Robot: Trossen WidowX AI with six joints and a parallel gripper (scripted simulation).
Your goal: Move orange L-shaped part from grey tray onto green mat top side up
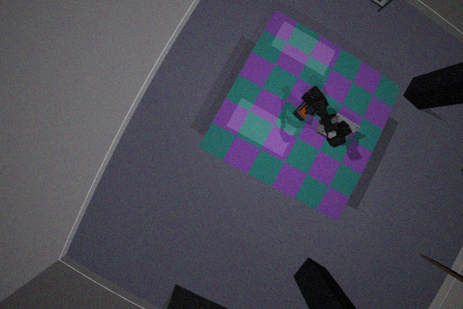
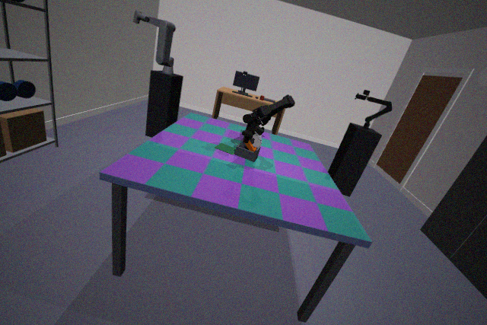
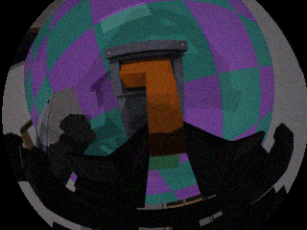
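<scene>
The orange L-shaped part (image 3: pixel 156 96) (image 1: pixel 301 112) (image 2: pixel 247 144) is tilted over the pocket of the grey tray (image 3: pixel 148 49) (image 2: pixel 246 153). Its L-shaped end lies toward the tray's far wall and its near end is raised. My gripper (image 3: pixel 164 126) (image 1: pixel 305 108) (image 2: pixel 249 140) is shut on the raised near end, just above the tray. The dark green mat (image 2: pixel 225 147) lies on the table beside the tray, on its left in the exterior view. In the overhead view the arm hides most of the tray.
The tray stands near the middle of a purple and teal checkered table (image 2: pixel 220 191) (image 1: pixel 261 171). The arm's base plate (image 1: pixel 346 120) is on the table near its right edge. Black pedestals (image 2: pixel 163 103) (image 2: pixel 353 156) with other arms stand beside the table.
</scene>
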